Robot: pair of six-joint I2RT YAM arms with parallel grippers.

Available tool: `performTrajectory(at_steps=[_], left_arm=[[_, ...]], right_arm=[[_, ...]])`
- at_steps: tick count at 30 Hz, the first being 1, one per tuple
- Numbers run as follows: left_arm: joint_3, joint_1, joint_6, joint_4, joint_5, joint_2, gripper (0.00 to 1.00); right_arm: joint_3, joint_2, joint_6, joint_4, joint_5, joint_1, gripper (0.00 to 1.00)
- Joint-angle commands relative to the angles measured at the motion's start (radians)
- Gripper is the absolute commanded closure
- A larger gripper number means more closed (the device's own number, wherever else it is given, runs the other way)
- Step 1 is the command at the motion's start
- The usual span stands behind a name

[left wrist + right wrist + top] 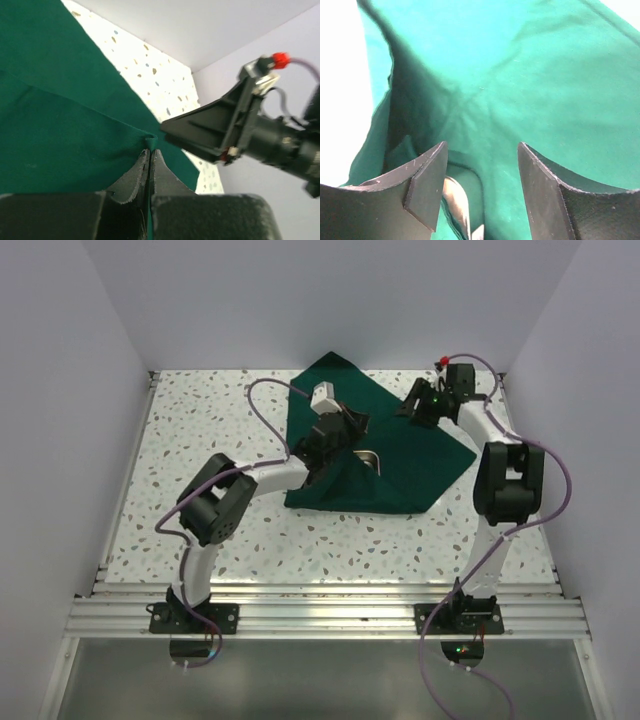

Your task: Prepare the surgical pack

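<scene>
Top external view: the left arm is reaching from the near left edge across the speckled table [200, 410] to the surgical pack [400, 480], a dark green drape lying in the far middle of the table, a little right of centre, with one corner pointing far. The left gripper [151, 150] is pinching a small peak of the green cloth, its jaws pressed together on it. Judging by the raised ridge running away from that pinch, it is lifting a flap so the cloth can be folded over.

Just right of that gripper, a corner of the steel tray [370, 458] is showing through a gap in the folds, so the drape is wrapping it only partly.

Further right, the right gripper [481, 147] is hanging over the far right part of the drape with its jaws standing well apart and nothing clamped between them; green cloth is filling the view beyond them. The two grippers are working very close together, which seems the main thing in the way of either one's next move. The left arm's cable [262, 400] is looping over the table at the drape's left edge.
</scene>
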Motion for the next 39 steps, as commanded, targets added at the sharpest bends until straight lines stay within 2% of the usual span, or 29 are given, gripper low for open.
performTrajectory(at_steps=[1,5,9,15,17,21,22,24,25,28,33,35,39], left_arm=[[0.028,-0.018,0.023,0.143,0.025,0.049,1.00],[0.032,-0.041,0.046,0.163,0.029,0.093,1.00],[0.030,-0.055,0.048,0.175,0.038,0.129,0.98],[0.038,-0.064,0.045,0.191,0.065,0.176,0.93],[0.047,-0.067,0.051,0.192,0.078,0.193,0.88],[0.062,-0.067,0.072,0.189,0.096,0.207,0.75],[0.065,-0.067,0.080,0.188,0.104,0.209,0.65],[0.085,-0.067,0.100,0.169,0.122,0.207,0.55],[0.091,-0.067,0.103,0.163,0.127,0.205,0.45],[0.108,-0.066,0.115,0.165,0.176,0.189,0.36],[0.137,-0.061,0.179,0.101,0.210,0.115,0.30],[0.163,-0.048,0.203,0.003,0.211,0.074,0.30],[0.070,0.029,0.198,-0.091,0.257,-0.056,0.31]], right_arm=[[-0.051,-0.087,-0.026,-0.086,0.222,0.030,0.38],[-0.165,-0.154,0.029,-0.089,0.359,-0.002,0.38],[-0.311,-0.237,0.119,-0.011,0.377,-0.120,0.41],[-0.387,-0.334,0.089,-0.046,0.564,-0.170,0.44],[-0.390,-0.346,0.084,-0.058,0.638,-0.185,0.45],[-0.388,-0.329,0.089,-0.068,0.652,-0.229,0.46],[-0.384,-0.319,0.089,-0.069,0.654,-0.234,0.46],[-0.356,-0.285,0.090,-0.081,0.658,-0.240,0.47],[-0.342,-0.274,0.092,-0.083,0.664,-0.242,0.47],[-0.324,-0.243,0.100,-0.086,0.683,-0.242,0.50],[-0.278,-0.187,0.096,-0.078,0.654,-0.240,0.54],[-0.258,-0.156,0.101,-0.072,0.641,-0.240,0.54],[-0.241,-0.111,0.103,-0.055,0.629,-0.242,0.54]])
